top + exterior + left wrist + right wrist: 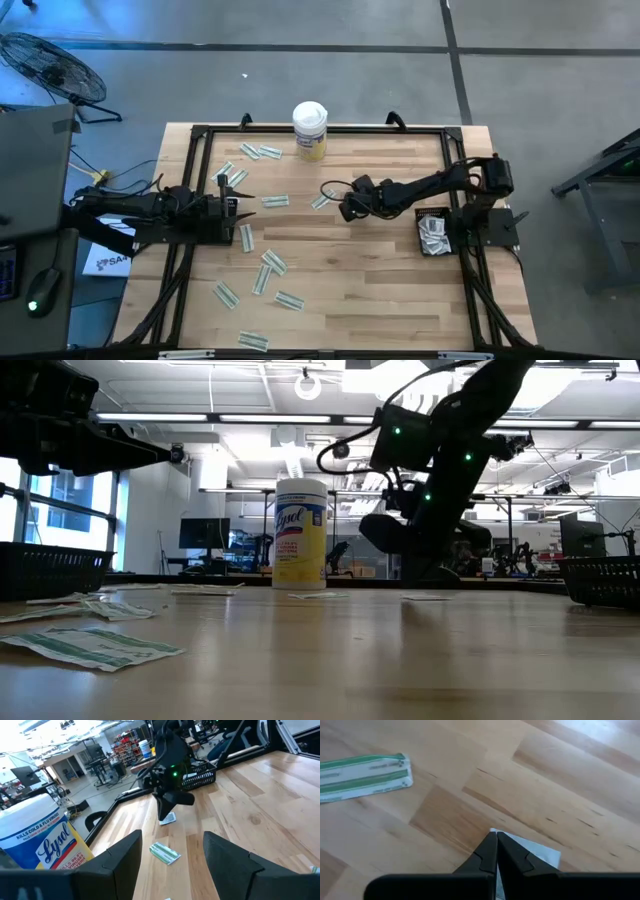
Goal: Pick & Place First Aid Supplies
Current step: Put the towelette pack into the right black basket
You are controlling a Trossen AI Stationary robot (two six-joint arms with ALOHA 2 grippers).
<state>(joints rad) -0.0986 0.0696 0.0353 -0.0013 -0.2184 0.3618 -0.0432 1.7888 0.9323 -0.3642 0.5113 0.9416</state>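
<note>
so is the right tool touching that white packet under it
Touching. The right wrist view shows the right tool shut, its tips pressed onto the white packet on the table.

The canister [37, 840], close off the left gripper [170, 857], reads "Lysol" in white script with "KILLS COLD & FLU VIRUS" above it. The low view catches "Lysol" again; the packets' print stays unreadable.

Upright wipes canister [310, 130], perhaps a fan [52, 68]
</note>
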